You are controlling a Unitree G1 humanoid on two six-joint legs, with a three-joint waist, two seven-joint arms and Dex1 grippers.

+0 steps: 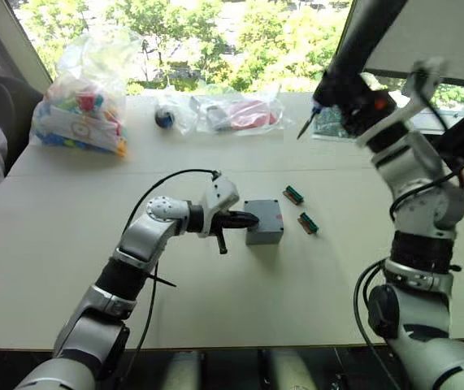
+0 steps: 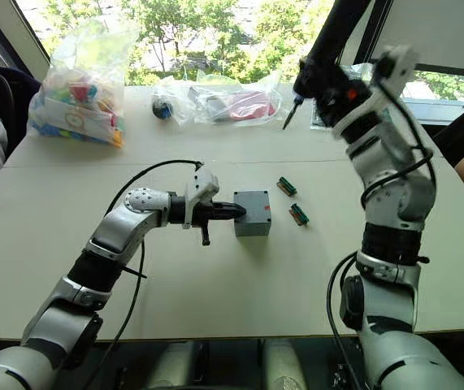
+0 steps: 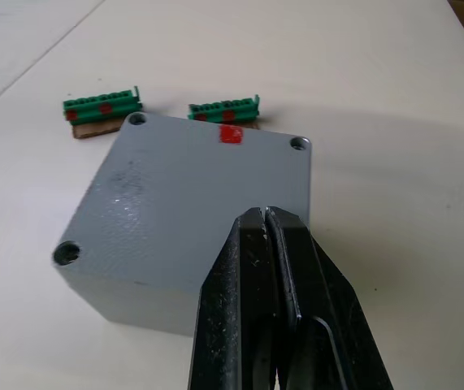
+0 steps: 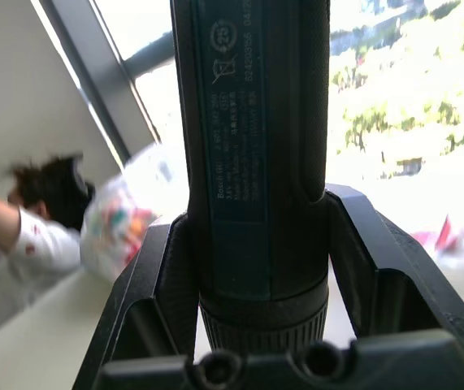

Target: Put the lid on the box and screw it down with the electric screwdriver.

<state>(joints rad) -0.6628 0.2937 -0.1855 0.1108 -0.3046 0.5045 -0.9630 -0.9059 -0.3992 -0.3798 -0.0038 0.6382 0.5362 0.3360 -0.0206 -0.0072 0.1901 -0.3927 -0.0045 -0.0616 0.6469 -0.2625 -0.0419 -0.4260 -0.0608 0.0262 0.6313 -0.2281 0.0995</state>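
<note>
The left wrist view shows what the head views cannot resolve: the lid (image 3: 203,191) sits flush on top of the box (image 1: 264,223), a flat grey face with screw holes at its corners and a small red mark near its far edge, and the left end effector (image 3: 274,244) rests with its two black fingers pressed together, their tips over the near edge of the lid. Beyond the box in that view lie two green connector strips (image 3: 102,105), just beside its far side. The right wrist view shows the electric screwdriver (image 4: 252,162) close up, its dark barrel with a printed label clamped between the two fingers of the right end effector (image 4: 256,301), and a person (image 4: 32,231) blurred in the background by the window. From the head views, the left arm reaches forward across the pale counter (image 1: 69,268), elbow bent, wrist turned so its fingers point sideways at the box, which stands near the counter's middle. The right arm is raised high at the right, forearm upright, holding the screwdriver tilted with its thin bit pointing down and to the left, well above and apart from the box. Clear plastic bags (image 1: 85,101) of mixed items sit along the far edge of the counter.
</note>
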